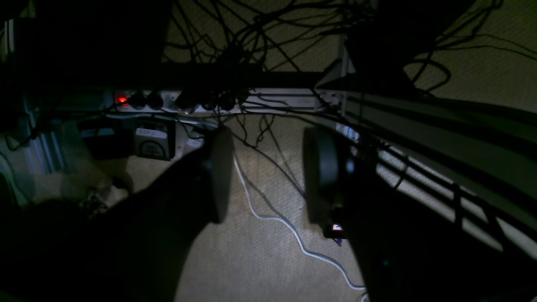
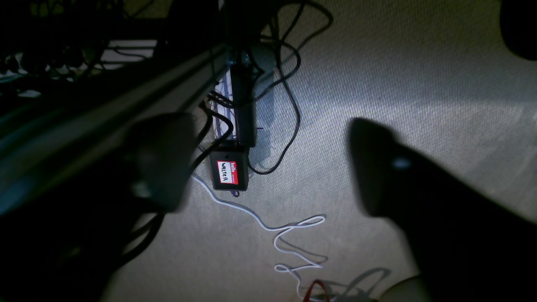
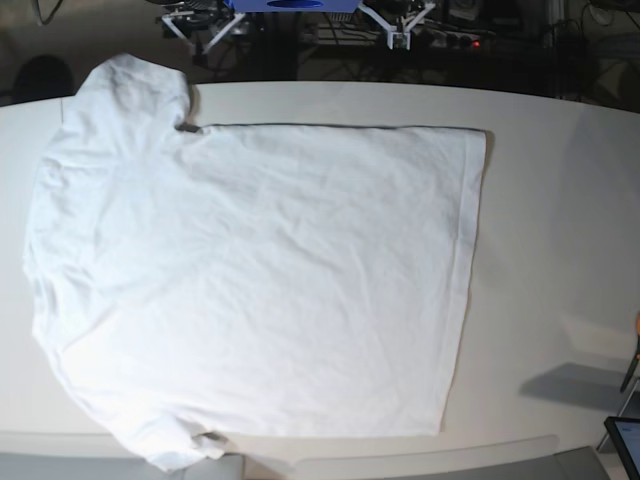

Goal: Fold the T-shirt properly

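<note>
The white T-shirt point(image 3: 260, 280) lies spread flat on the off-white table point(image 3: 560, 200). Its straight hem point(image 3: 470, 270) is to the right and one sleeve point(image 3: 130, 85) points to the far left corner. Both grippers show in the base view. In the left wrist view my left gripper point(image 1: 270, 176) hangs over the carpeted floor, its dark fingers point(image 1: 220, 174) apart with nothing between them. In the right wrist view my right gripper point(image 2: 268, 167) is also over the floor, spread wide and empty. The shirt shows in neither wrist view.
Under the table edge run a metal frame rail point(image 1: 440, 138), a power strip with a red light point(image 1: 121, 100) and tangled black cables. A white cable point(image 2: 260, 222) and a black box with a red name sticker point(image 2: 228, 171) lie on the carpet. A dark device corner point(image 3: 625, 440) sits at the table's near right.
</note>
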